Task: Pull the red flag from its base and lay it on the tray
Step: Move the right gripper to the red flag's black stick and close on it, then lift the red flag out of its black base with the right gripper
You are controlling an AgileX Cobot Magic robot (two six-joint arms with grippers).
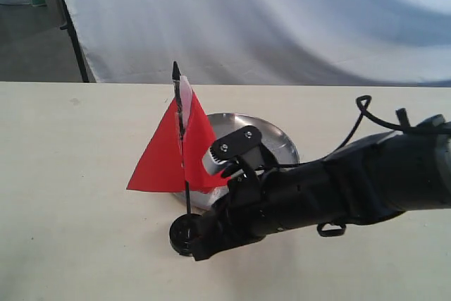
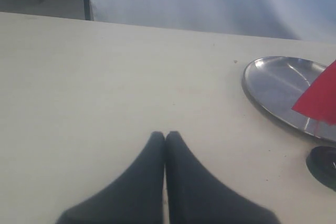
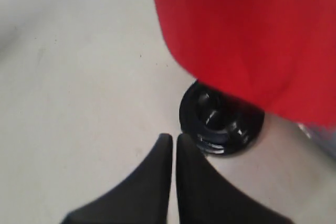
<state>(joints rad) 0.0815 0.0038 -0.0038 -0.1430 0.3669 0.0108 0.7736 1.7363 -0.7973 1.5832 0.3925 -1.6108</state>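
Observation:
The red flag stands upright on its thin black stick in the round black base, just in front of the silver tray. My right gripper is shut and empty, its tips right beside the base, under the red cloth. In the exterior view the right arm reaches in low from the right and its fingertips show beside the base. My left gripper is shut with nothing in it, over bare table to the left of the tray. The flag's corner and the base's edge show there.
The cream table runs wide to the left and front. A white cloth backdrop hangs behind the table's far edge, with a black stand leg at the back left.

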